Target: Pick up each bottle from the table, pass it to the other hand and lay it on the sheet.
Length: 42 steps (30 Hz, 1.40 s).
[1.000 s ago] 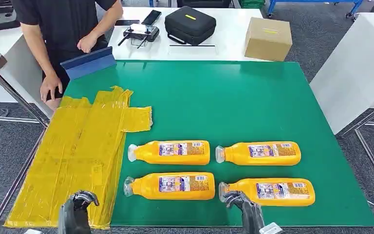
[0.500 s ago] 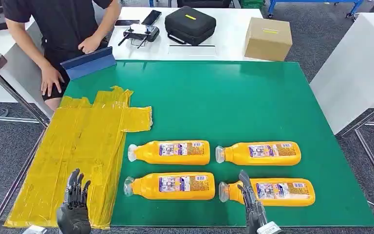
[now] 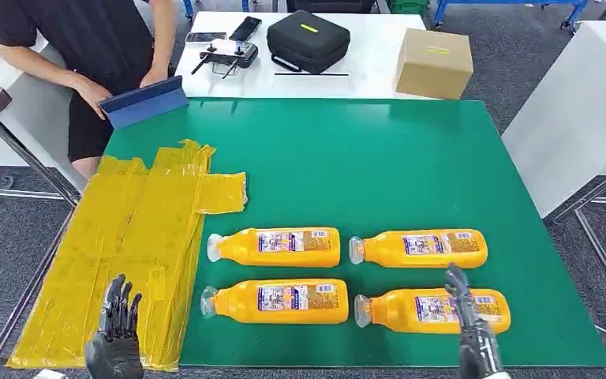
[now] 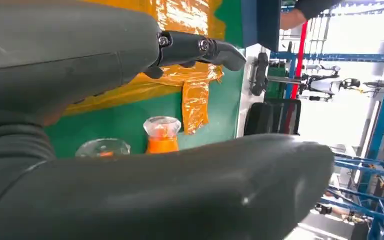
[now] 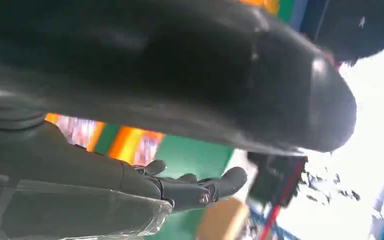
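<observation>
Fingers of the right hand are straight and apart, nothing in them, poised over the label end of the front-right bottle near the counter's front edge. Left hand is also spread and empty, over the front end of the yellow sheet at the counter's front-left corner.

All four bottles lie on their sides on the green counter, caps toward the sheet: front-left bottle, front-right bottle, back-left bottle, back-right bottle; none on the sheet yet.

Risks, as I judge: bottles are round and glossy, so an off-centre grip prob rolls one toward the front edge or into its neighbour just beside it. Handover btwn hands could slip w/ smooth plastic. Sheet looks crinkled, overhangs the left edge; a bottle laid near that side may roll off.

Surface & room: flat green mat, grey carpet floor round it. Behind the far edge a white table w/ black case, cardboard box, controller. Person sits at the far-left corner, hand on a blue board; could get in the way of the arm.
</observation>
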### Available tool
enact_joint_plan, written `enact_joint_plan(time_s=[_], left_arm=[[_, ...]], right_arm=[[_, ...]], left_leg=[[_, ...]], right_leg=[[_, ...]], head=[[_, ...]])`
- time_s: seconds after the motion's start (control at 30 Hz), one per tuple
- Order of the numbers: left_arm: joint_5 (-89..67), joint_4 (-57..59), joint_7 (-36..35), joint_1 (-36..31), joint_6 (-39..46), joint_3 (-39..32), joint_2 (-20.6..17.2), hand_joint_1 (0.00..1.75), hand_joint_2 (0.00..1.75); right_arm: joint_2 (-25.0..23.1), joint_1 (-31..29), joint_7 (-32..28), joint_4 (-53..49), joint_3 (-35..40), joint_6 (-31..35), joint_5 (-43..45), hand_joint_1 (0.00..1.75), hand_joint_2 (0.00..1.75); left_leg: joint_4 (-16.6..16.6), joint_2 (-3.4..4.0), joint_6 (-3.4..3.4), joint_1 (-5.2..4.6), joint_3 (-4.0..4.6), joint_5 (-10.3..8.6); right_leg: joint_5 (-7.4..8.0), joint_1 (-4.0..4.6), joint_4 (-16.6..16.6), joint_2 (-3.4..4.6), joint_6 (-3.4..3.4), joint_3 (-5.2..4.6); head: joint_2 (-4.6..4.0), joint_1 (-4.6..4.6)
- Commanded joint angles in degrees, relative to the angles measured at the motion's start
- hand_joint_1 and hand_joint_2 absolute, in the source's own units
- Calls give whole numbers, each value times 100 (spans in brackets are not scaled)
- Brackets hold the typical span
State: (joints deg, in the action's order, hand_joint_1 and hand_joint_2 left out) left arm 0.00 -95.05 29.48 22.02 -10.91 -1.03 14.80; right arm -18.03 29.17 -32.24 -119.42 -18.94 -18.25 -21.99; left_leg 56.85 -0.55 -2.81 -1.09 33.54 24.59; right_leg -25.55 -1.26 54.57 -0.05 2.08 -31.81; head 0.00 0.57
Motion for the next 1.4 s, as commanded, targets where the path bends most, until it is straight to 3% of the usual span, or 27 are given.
enact_joint_plan(time_s=[0.03,0.17,0.23,0.9,1.0,1.13,1.3,1.33,1.4], left_arm=[[-87,69,-65,-60,-112,-356,124,0,0],[-143,20,-86,-39,-163,-464,173,0,0],[-151,20,-93,-50,-177,-479,180,0,0],[-155,26,-95,-53,-176,-480,187,0,0],[-172,9,-103,-64,-183,-550,237,0,0],[-153,-100,-105,17,-153,-727,360,0,0],[-130,-169,-28,167,-102,-773,417,0,0],[-105,-186,20,183,-69,-743,386,0,0],[-41,-221,-12,194,-24,-662,297,0,0]], right_arm=[[-197,-33,203,-601,-1459,159,-658,0,175],[-197,-288,108,-347,-2192,112,-1565,0,175],[-197,-329,34,-289,-2332,37,-1576,0,175],[-197,-326,28,-306,-2297,26,-1584,0,175],[-197,-316,-111,-287,-2618,106,-2283,0,175],[-197,-677,-776,-86,-3231,191,-4087,0,175],[624,-569,-776,278,-3025,469,-4687,0,175],[1292,-300,-776,539,-2350,622,-5505,0,175],[1902,-749,-183,1545,-1555,1068,-5864,0,175]], left_leg=[[0,-3,24,4,-15,8],[-2,-5,16,5,-13,5],[-3,1,22,7,-20,9],[-3,5,15,6,-13,7],[-2,5,17,8,-13,7],[-2,1,11,6,-10,5],[-6,23,23,11,-25,16],[-4,16,27,12,-35,21],[-4,27,17,9,-32,17]], right_leg=[[-10,3,-1,-7,-14,17],[-5,5,-7,-8,-10,17],[-5,6,-10,-3,-14,25],[-2,5,-7,1,-11,25],[-2,7,-8,2,-12,24],[-1,5,-7,-2,-8,15],[0,11,-21,17,-14,74],[-7,12,-20,9,-16,89],[1,9,-22,23,-9,86]], head=[[0,-2],[0,-2],[0,-2],[0,-2],[0,-2],[0,-2],[0,-2],[0,-4],[0,-4]])
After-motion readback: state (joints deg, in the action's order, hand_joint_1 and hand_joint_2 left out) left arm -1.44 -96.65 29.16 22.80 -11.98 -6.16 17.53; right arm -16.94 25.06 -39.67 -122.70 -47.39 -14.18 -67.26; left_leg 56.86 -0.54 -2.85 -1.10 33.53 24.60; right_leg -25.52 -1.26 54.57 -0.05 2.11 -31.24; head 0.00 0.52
